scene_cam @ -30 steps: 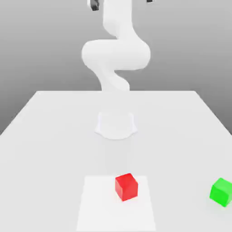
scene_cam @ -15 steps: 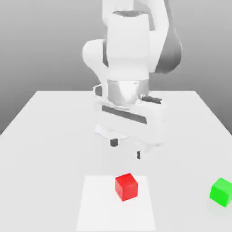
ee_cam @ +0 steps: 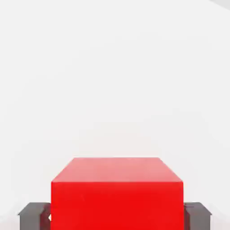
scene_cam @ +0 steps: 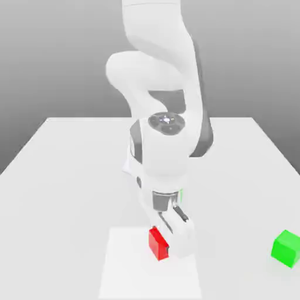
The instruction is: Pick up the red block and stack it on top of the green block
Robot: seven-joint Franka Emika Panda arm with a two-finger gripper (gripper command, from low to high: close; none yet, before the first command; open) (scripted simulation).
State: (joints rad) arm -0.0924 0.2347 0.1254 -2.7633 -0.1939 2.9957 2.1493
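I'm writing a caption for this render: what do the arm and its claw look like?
The arm is glossy white with rounded, bulbous segments and dark grey bands at the joints. A round grey cap sits on the wrist. The claw has a white body and small dark grey fingers. No cables or markings show.

Simulated test bench: plain white table [scene_cam: 64, 176]

Arm: white, bent forward from its base at the far side and folded down low toward the near edge.
Wrist: pointing downward, the hand slightly tilted in the exterior view.
Gripper [ee_cam: 117, 215]: down at the surface, closed onto the red block [ee_cam: 117, 193].
Fingers [ee_cam: 33, 215]: dark grey, one pressed against each opposite side of the block.
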